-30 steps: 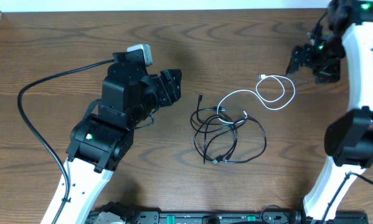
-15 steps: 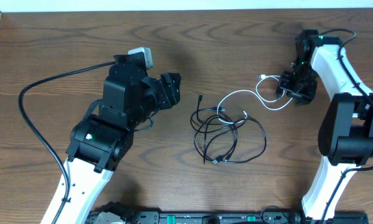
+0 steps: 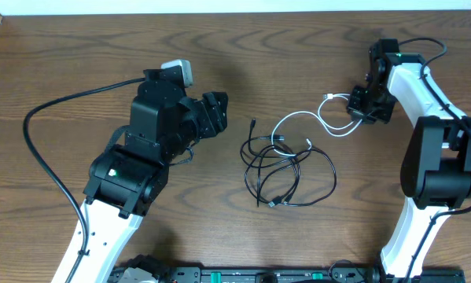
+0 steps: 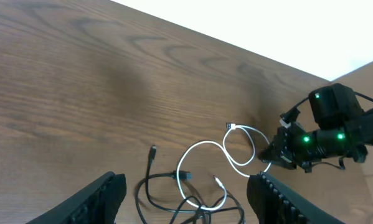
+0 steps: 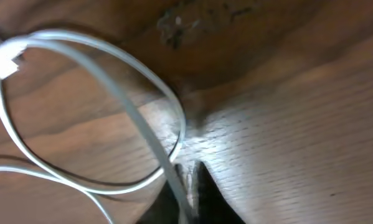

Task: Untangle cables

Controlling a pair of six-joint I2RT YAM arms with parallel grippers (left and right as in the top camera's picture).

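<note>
Right gripper [image 3: 358, 108] clamps down on the white cable [image 3: 298, 117]!
It sits closed tight, far right of the table [image 3: 78, 47], pinching the white loop between its fingertips. The left gripper [image 3: 217, 112] hangs wide open and empty, left of the black cables [image 3: 286, 177] tangled mid-table, where the white cable's other end trails in.

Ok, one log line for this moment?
right gripper: shut on white cable | left gripper: open, holding nothing | black cables: tangled
</note>
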